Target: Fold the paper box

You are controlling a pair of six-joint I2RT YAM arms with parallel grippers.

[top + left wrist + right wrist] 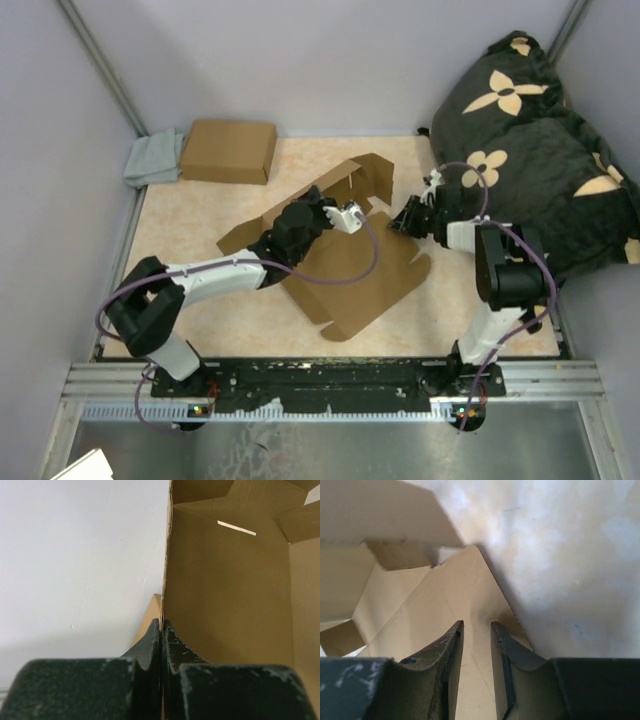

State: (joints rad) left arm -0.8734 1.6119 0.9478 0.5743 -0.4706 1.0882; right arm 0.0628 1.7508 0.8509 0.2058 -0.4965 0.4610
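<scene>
Seen from above, the left arm hides part of the plain brown die-cut cardboard box, lying mid-worktop with its far panels raised. The left hand, pressed together, pinches the edge of an upright wall with a slit. The right hand, fingers narrowly parted, hovers over the box's right flap; contact is unclear.

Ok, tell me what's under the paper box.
Only the beige tabletop shows around the paper box, whose base panel is tilted, its far side held up off it. Anything beneath its panels is covered and cannot be seen.
</scene>
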